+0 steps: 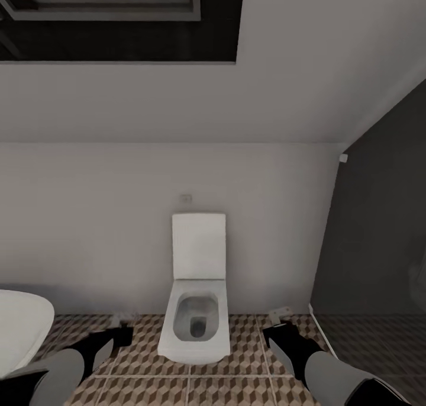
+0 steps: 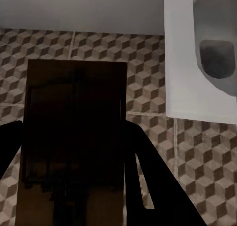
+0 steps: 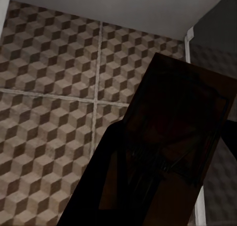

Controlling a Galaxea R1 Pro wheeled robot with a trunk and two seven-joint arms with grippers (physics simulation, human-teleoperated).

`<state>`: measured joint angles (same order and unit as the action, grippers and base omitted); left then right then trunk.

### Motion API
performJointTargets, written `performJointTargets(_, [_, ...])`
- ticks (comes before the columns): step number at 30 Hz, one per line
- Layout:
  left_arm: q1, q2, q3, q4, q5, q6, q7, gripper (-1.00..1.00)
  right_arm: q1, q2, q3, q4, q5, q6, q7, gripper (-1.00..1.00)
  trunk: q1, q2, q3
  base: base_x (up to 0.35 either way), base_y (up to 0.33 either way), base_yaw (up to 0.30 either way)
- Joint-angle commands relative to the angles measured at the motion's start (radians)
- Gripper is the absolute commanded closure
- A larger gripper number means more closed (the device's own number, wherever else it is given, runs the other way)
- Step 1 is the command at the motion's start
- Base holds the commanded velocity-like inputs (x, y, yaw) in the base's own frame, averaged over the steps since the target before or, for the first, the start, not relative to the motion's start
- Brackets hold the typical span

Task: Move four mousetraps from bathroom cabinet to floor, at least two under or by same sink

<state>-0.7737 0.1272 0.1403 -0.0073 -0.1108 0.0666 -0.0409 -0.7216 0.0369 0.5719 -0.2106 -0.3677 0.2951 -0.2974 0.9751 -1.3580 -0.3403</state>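
Both sets of jaws are clamped on a mousetrap each. In the left wrist view the left gripper (image 2: 74, 186) holds a flat brown mousetrap (image 2: 74, 122) between its dark fingers (image 2: 153, 186), above the bathroom floor (image 2: 148, 92) of cube-patterned tiles. In the right wrist view the right gripper (image 3: 148, 186) grips a second mousetrap (image 3: 182, 132), tilted, over the same tiles near the wall's base. From the head view, both arms reach forward low, the left gripper (image 1: 115, 338) left of a white toilet (image 1: 195, 323) and the right gripper (image 1: 284, 332) to its right, each with a pale trap end showing. The toilet's lid stands open against a pale wall (image 1: 118, 228). A white sink (image 1: 21, 326) rim curves in at far left. A dark wall panel (image 1: 378, 240) stands to the right, and a dark-framed skylight (image 1: 118, 15) sits above.
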Motion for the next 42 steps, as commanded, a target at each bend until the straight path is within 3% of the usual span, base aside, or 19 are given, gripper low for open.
performJointTargets(1, [0.003, -0.002, 0.011, -0.001, -0.023, 0.003, -0.003, 1.00, 0.000, -0.001, 0.008, -0.002, -0.009, 0.006, -0.007, 1.00, 0.000, -0.001, -0.001, 0.000, 0.000, 0.000])
performJointTargets(11, [0.010, -0.016, 0.016, -0.001, -0.033, 0.003, -0.005, 1.00, 0.000, -0.005, 0.009, -0.003, -0.010, 0.006, -0.008, 1.00, 0.000, -0.001, -0.001, 0.000, 0.000, 0.000])
performJointTargets(22, [0.010, -0.039, 0.016, 0.001, -0.035, 0.010, -0.005, 1.00, -0.001, -0.002, 0.008, -0.003, -0.010, 0.006, -0.006, 1.00, 0.042, -0.078, -0.036, 0.000, 0.000, 0.000])
performJointTargets(42, [0.010, -0.027, 0.015, 0.001, -0.034, 0.012, -0.011, 1.00, 0.000, -0.005, 0.011, -0.001, -0.010, -0.042, -0.008, 1.00, 0.119, -0.218, -0.098, 0.000, 0.000, 0.000])
